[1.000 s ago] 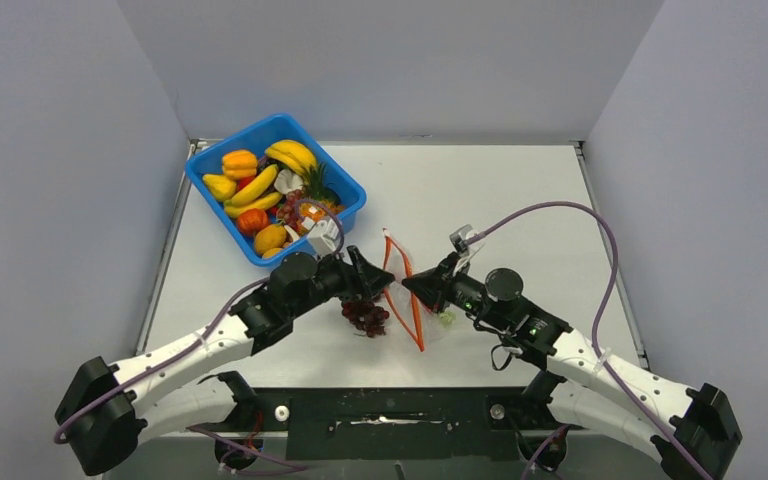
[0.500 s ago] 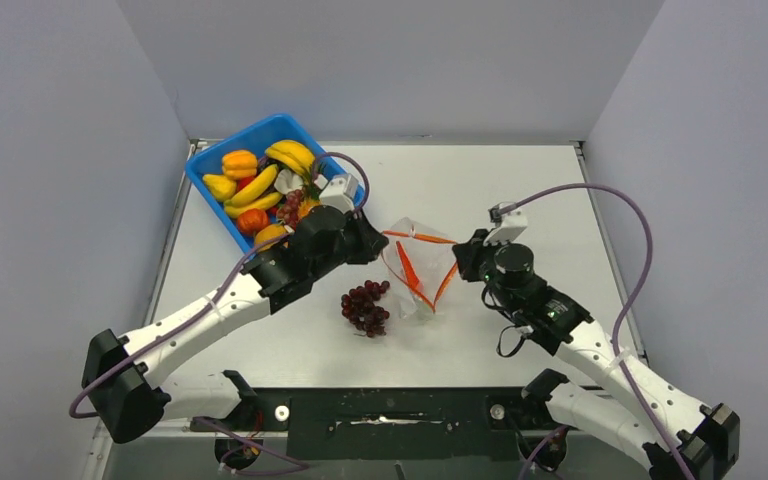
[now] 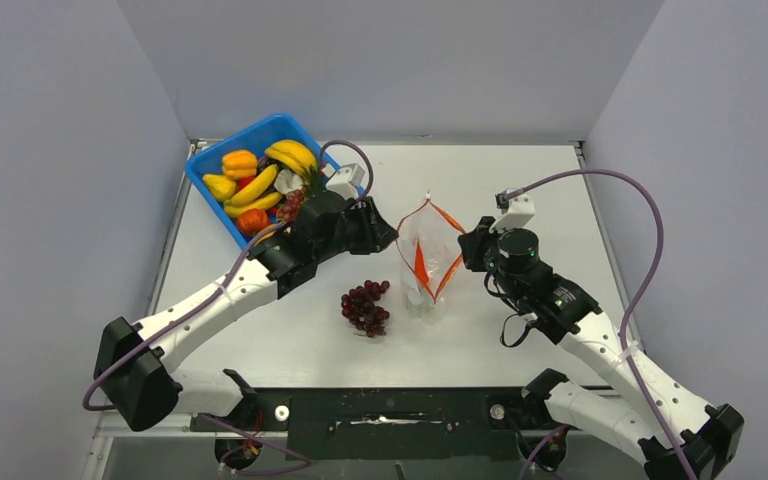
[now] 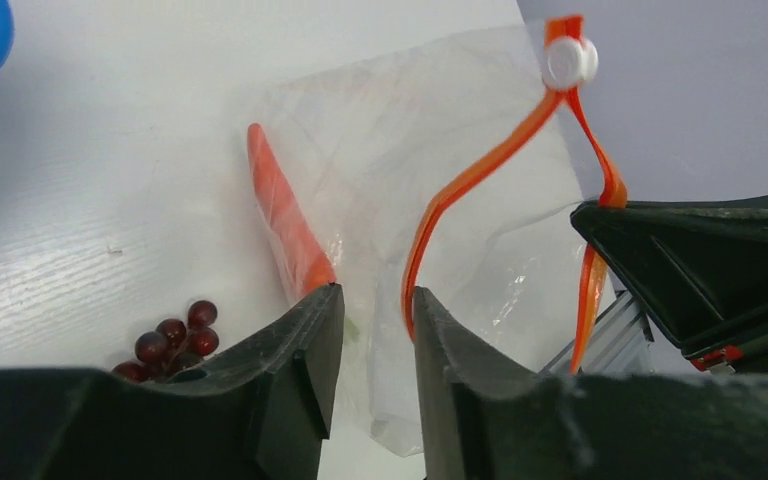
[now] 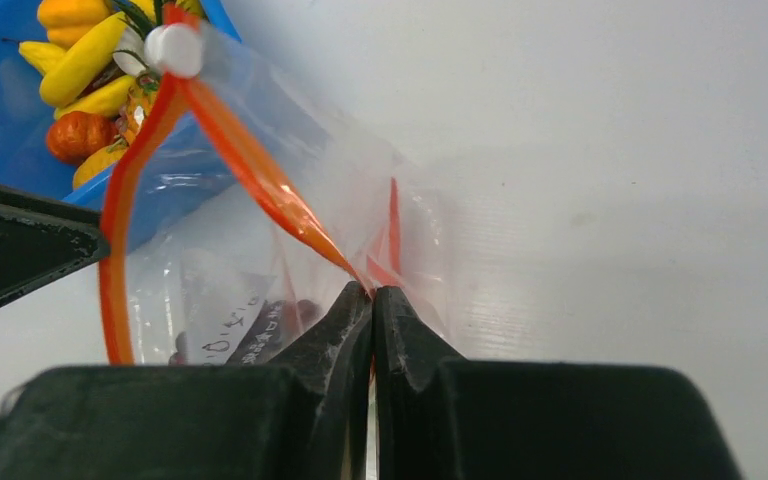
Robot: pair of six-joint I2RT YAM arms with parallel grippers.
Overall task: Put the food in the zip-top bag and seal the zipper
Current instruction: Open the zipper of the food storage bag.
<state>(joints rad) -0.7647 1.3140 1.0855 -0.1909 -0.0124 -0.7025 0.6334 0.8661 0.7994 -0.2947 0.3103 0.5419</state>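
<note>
The clear zip-top bag hangs upright at the table's middle, with a red-orange carrot inside. Its red-orange zipper loops up to a white slider. My right gripper is shut on the zipper strip at the bag's right side, and this shows in the right wrist view. My left gripper is at the bag's left side. Its jaws stand apart, with the zipper at the right finger's tip. Purple grapes lie on the table left of the bag.
The blue bin at the back left holds bananas, peppers, a tomato and a pineapple, right behind my left arm. Grey walls stand on three sides.
Both grippers moved away from the near edge and raised the bag a little. Its mouth stretched wide, then narrowed. The grapes stayed put.
</note>
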